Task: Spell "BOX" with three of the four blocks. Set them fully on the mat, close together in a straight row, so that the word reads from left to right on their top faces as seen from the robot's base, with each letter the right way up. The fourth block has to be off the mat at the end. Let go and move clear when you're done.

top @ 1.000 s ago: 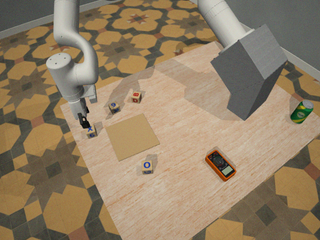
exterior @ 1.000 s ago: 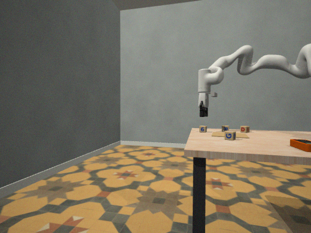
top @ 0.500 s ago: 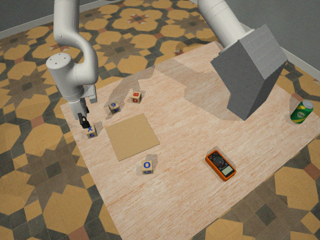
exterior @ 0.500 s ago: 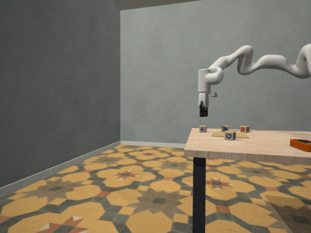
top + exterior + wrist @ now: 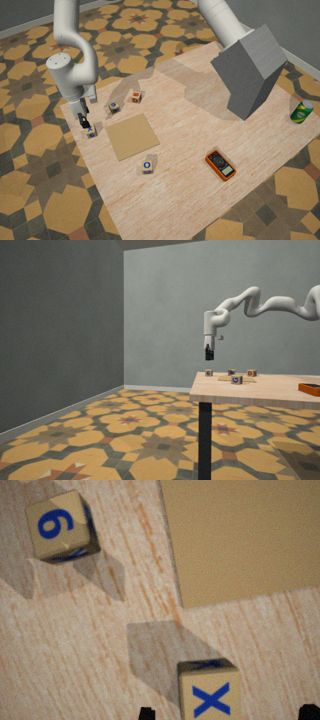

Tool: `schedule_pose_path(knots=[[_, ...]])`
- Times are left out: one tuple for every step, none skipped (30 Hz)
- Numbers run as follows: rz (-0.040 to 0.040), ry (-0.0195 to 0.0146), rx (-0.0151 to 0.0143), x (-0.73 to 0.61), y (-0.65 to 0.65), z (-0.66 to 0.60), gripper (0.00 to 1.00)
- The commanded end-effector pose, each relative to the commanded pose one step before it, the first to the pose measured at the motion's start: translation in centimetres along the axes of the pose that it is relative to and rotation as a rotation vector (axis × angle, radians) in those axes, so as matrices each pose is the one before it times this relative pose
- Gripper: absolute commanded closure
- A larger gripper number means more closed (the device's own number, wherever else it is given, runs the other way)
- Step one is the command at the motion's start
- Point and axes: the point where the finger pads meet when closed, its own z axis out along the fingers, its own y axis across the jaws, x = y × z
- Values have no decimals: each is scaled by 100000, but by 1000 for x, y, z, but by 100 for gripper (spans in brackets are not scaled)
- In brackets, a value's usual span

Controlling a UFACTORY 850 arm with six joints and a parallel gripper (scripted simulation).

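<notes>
My gripper (image 5: 83,123) hangs open and empty a short way above the X block (image 5: 91,131), which lies on the table left of the tan mat (image 5: 132,136). In the wrist view the X block (image 5: 210,694) shows between my fingertips, with the mat (image 5: 245,535) at the upper right. The 9 block (image 5: 113,107) and the B block (image 5: 136,97) lie behind the mat, off it. The O block (image 5: 147,166) lies in front of the mat, off it. The 9 block also shows in the wrist view (image 5: 59,525).
An orange multimeter (image 5: 220,165) lies at the front right of the table. A green can (image 5: 301,111) lies near the right edge. A large grey box (image 5: 249,69) on the arm's base stands at the back right. The X block is close to the table's left edge.
</notes>
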Motion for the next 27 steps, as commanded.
schedule_pose_path(knots=[[49, -137, -64, -71, 15, -71, 13], [-1, 1, 0, 0, 0, 19, 13], [-2, 2, 0, -1, 0, 25, 13], [-2, 3, 1, -1, 0, 32, 13], [-2, 3, 1, -1, 0, 40, 13], [-3, 4, 1, -1, 0, 48, 13], [-4, 4, 1, -1, 0, 56, 13], [-4, 5, 1, -1, 0, 64, 13], [-5, 6, 1, -1, 0, 73, 13], [-5, 7, 1, -1, 0, 82, 13], [0, 0, 0, -2, 0, 92, 13], [0, 0, 0, 0, 0, 0, 13], [0, 0, 0, 0, 0, 0, 13], [0, 0, 0, -2, 0, 100, 13], [0, 0, 0, -2, 0, 109, 13], [0, 0, 0, -2, 0, 117, 13], [0, 0, 0, -2, 0, 124, 13], [0, 0, 0, -3, 0, 130, 13], [0, 0, 0, -2, 0, 137, 13], [0, 0, 0, -2, 0, 143, 13], [0, 0, 0, -3, 0, 146, 13], [0, 0, 0, -3, 0, 151, 13], [0, 0, 0, -2, 0, 156, 13], [0, 0, 0, -3, 0, 158, 13], [0, 0, 0, -3, 0, 160, 13], [0, 0, 0, -3, 0, 162, 13], [0, 0, 0, -3, 0, 162, 13]])
